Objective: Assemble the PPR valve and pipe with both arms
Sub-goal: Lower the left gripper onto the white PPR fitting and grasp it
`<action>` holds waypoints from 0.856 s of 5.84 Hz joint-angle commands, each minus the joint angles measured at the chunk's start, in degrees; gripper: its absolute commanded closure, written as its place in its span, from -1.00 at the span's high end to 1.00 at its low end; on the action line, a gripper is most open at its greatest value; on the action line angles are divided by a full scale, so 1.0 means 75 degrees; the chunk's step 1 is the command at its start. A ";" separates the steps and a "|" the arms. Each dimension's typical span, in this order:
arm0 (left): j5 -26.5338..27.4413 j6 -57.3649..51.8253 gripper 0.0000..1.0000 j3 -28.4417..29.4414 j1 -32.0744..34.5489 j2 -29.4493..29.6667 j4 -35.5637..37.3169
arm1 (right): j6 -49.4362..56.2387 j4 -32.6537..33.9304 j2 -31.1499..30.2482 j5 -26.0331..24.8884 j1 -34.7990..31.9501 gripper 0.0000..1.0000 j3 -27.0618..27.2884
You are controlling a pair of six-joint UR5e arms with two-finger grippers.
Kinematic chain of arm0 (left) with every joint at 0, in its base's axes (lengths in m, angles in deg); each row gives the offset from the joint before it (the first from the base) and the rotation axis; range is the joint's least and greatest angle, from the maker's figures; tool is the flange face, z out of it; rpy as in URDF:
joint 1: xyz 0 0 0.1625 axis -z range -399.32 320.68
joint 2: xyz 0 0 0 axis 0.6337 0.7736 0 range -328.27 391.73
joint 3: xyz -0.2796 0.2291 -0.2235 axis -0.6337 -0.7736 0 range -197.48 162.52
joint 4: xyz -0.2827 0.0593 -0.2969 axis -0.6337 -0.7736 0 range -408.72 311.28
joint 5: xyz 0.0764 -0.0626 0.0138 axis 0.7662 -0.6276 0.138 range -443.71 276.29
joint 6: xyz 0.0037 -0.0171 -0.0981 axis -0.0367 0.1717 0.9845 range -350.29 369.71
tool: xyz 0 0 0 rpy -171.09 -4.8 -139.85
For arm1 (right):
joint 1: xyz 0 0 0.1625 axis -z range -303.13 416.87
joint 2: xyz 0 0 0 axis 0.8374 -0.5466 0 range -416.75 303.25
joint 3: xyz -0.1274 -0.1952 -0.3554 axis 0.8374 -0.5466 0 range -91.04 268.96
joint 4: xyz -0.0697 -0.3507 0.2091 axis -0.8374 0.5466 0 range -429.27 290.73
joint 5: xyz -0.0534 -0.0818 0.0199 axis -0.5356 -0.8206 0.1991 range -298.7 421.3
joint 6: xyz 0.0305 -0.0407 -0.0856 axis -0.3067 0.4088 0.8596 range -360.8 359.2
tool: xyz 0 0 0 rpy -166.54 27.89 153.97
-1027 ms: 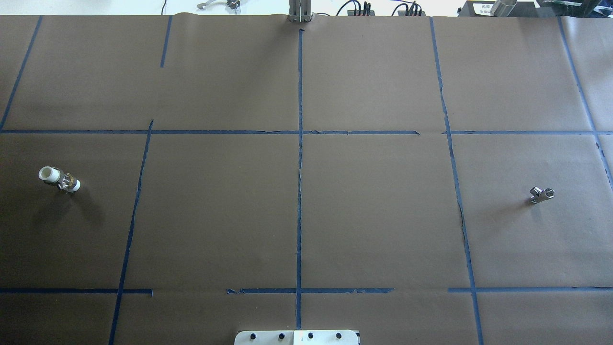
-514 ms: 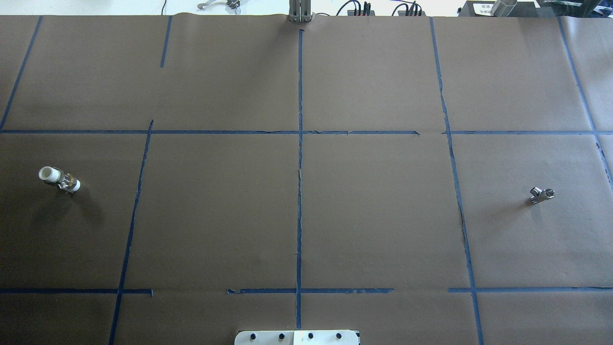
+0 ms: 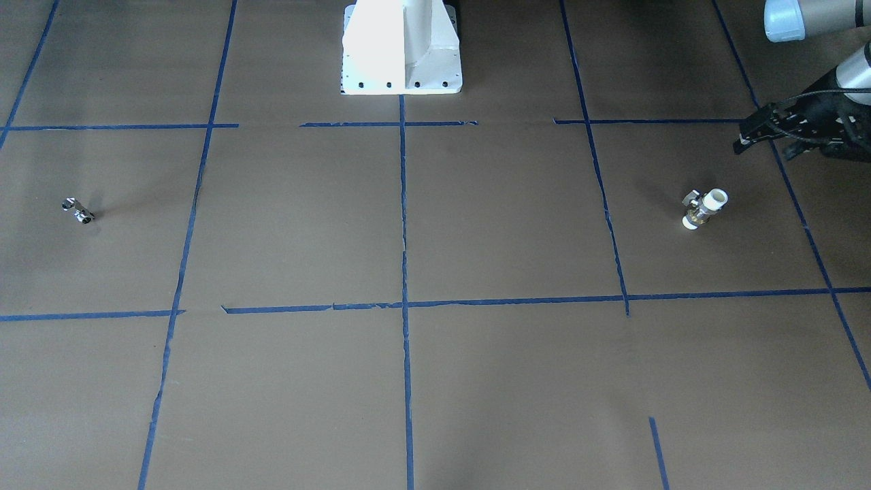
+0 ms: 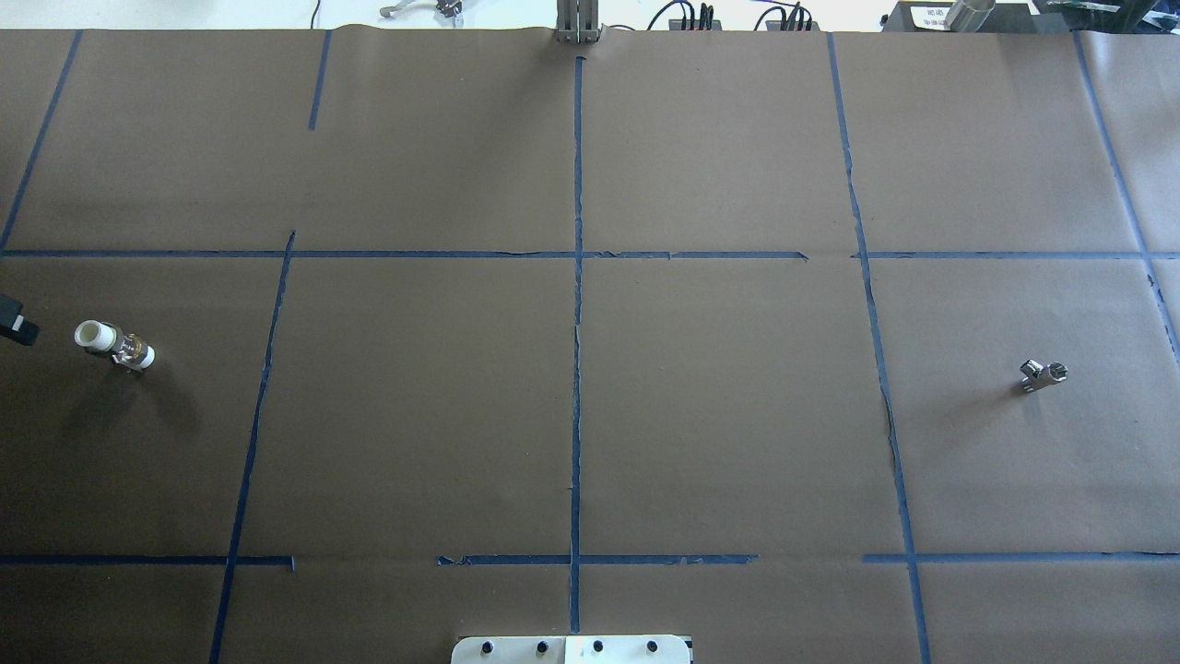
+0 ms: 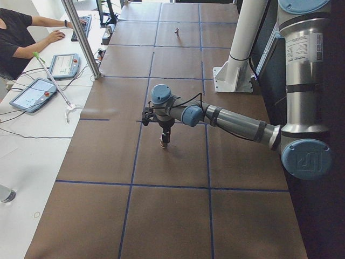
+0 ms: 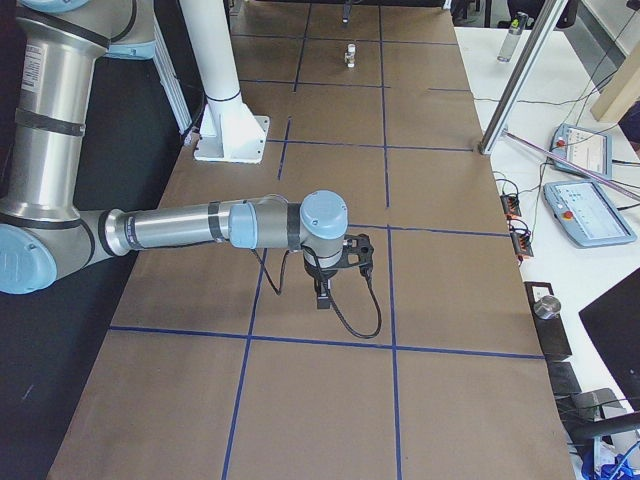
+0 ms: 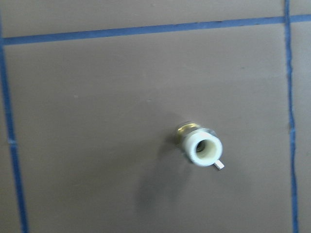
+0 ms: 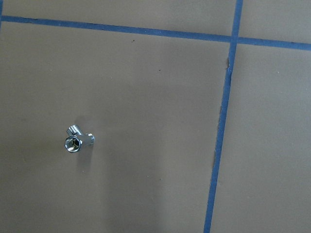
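The PPR valve lies on the brown table at the far left, with white ends and a brass middle. It also shows in the front view and in the left wrist view, its white open end towards the camera. My left gripper hovers beside the valve, apart from it, and looks open and empty. Its black tip just enters the overhead view. The chrome pipe lies at the far right, also in the front view and the right wrist view. My right gripper hangs over the table; I cannot tell whether it is open.
The white pedestal base stands at the table's near middle edge. Blue tape lines divide the brown paper. A metal post and an operator with tablets are at the far side.
The black tip of my left gripper has come into the overhead view at the left edge, near the valve. The valve and the pipe have not moved.
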 commanded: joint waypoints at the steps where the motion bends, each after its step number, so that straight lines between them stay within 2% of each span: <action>1: 0.0554 0.0815 1.00 0.0530 -0.0438 0.0432 -0.0279 | -0.0024 -0.0011 0.0017 0.0032 0.0023 1.00 -0.0001; 2: 0.0579 0.0936 1.00 0.1114 -0.0497 0.1004 -0.0256 | -0.0036 -0.0011 0.0087 0.0021 0.0023 1.00 -0.0012; 5: 0.0778 0.0960 1.00 0.1330 -0.0779 0.1056 -0.0244 | -0.0071 -0.0011 0.0088 0.0032 0.0023 1.00 -0.0012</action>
